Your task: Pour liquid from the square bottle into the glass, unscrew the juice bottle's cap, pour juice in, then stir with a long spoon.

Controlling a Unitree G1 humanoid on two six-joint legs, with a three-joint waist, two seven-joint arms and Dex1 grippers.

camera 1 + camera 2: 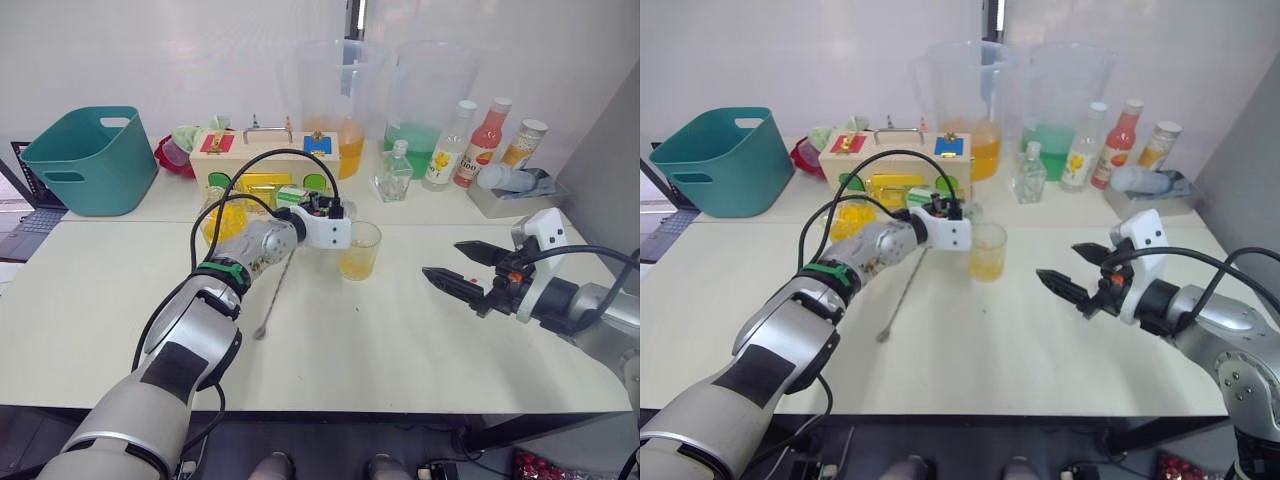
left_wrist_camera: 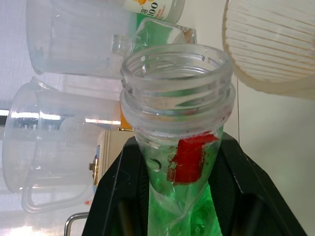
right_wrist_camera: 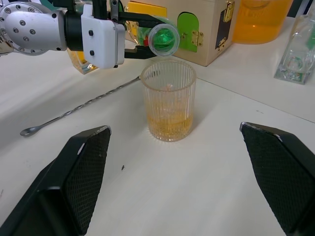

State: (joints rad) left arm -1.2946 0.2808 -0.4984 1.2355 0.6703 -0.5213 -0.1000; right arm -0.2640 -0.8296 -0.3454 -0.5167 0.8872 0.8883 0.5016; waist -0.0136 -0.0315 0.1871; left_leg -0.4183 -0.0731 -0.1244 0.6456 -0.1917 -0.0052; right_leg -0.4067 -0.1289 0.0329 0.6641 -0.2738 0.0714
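Left gripper [image 3: 142, 42]: fingers clamped on the juice bottle [image 2: 179, 147], an uncapped clear bottle with green label and red patch, held on its side with the open mouth just above the rim of the glass [image 3: 169, 101]. Glass: ribbed tumbler, upright on the table [image 1: 400, 340], with a shallow layer of amber liquid at the bottom. Spoon [image 3: 78, 109]: long metal bar spoon lying flat on the table beside the glass, bowl end toward the robot, handle end running under the left gripper. Right gripper [image 1: 462, 268]: fingers spread apart, holding nothing, hovering over the table to the right of the glass and well apart from it. Square bottle [image 1: 394, 172]: small clear bottle standing at the back, behind the glass. Back row: teal basket [image 1: 88, 158], wooden box [image 1: 262, 158], pitcher with orange liquid [image 1: 335, 105], pitcher with green liquid [image 1: 425, 100], three sauce bottles [image 1: 485, 140].
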